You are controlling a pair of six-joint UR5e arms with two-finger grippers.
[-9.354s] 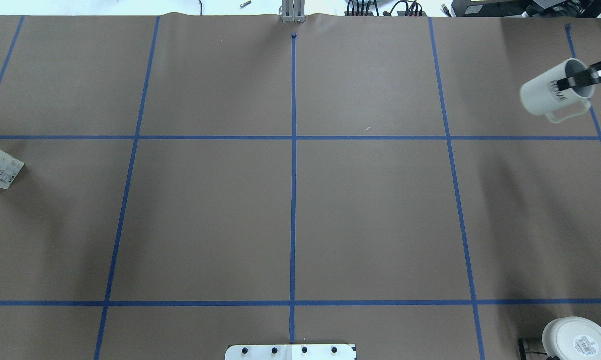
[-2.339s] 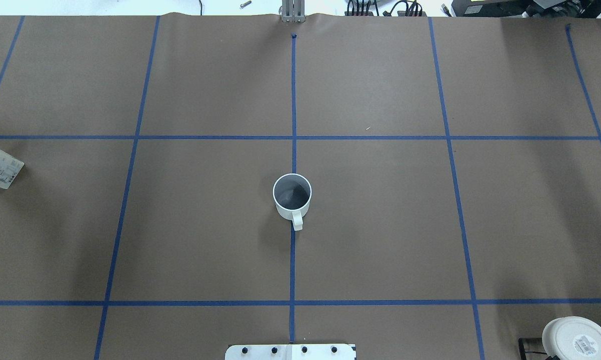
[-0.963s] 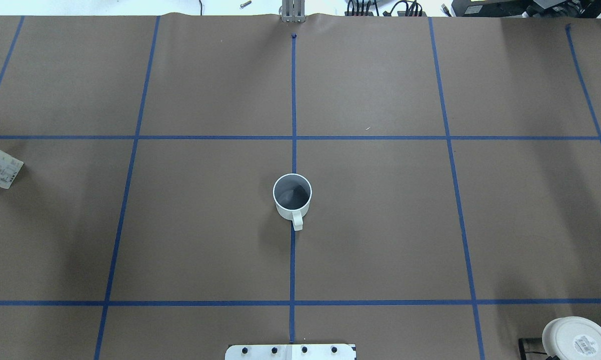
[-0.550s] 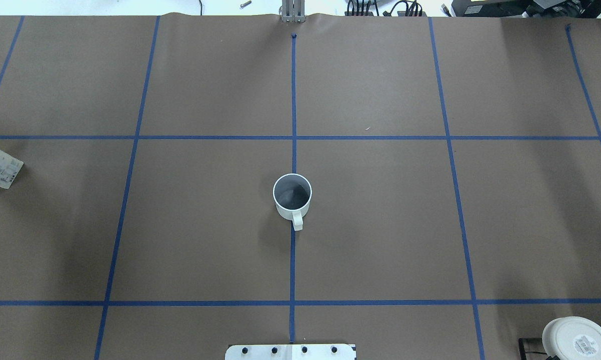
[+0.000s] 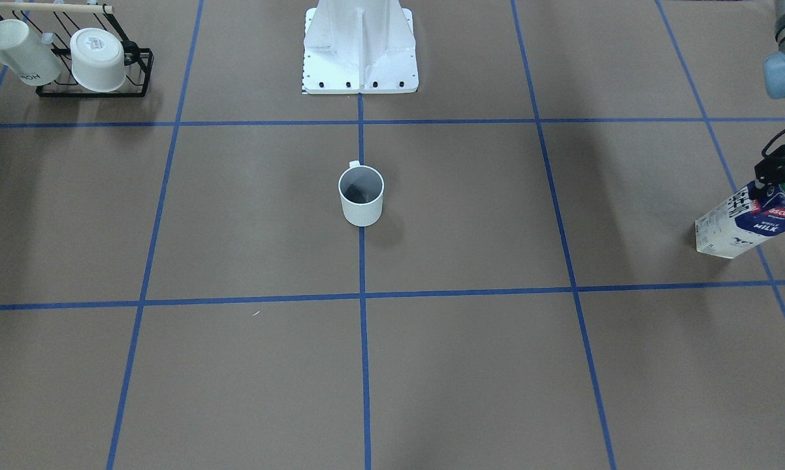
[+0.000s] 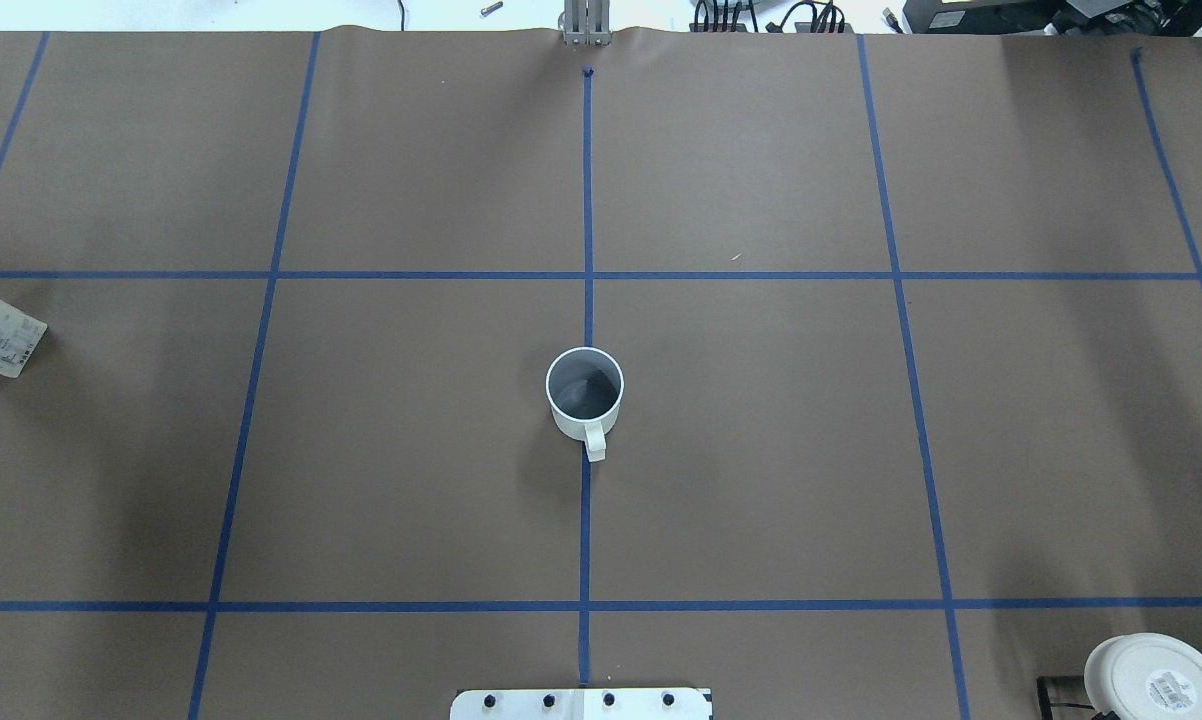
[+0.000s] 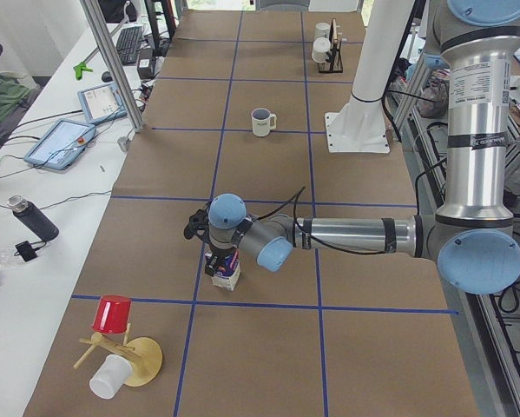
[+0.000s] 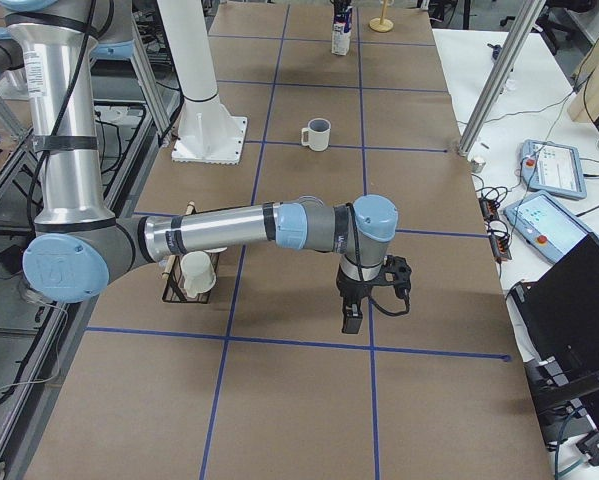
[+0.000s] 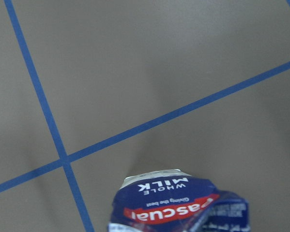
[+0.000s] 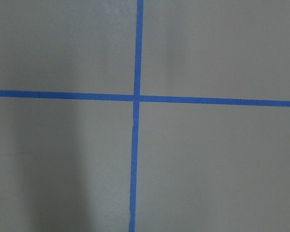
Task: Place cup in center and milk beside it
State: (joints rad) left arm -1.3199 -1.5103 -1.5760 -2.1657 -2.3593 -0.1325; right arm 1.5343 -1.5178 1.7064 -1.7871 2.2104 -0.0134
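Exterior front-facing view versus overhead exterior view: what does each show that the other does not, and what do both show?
Only front-facing: the left gripper on top of the milk, with its green cap and red logo band. Only overhead: cables beyond the far edge of the table. Both: the cup upright on the middle blue tape line, the white base plate, and the milk, cropped to a corner overhead.

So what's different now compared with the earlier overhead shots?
Nine seconds back the centre was bare and the right hand carried a white mug at the far right edge. Now the small pale grey-white mug stands free on the centre blue tape line, unmoved for the last two seconds. The navy-blue and white milk carton shifted very slightly under the left hand; otherwise it stayed at the left edge.
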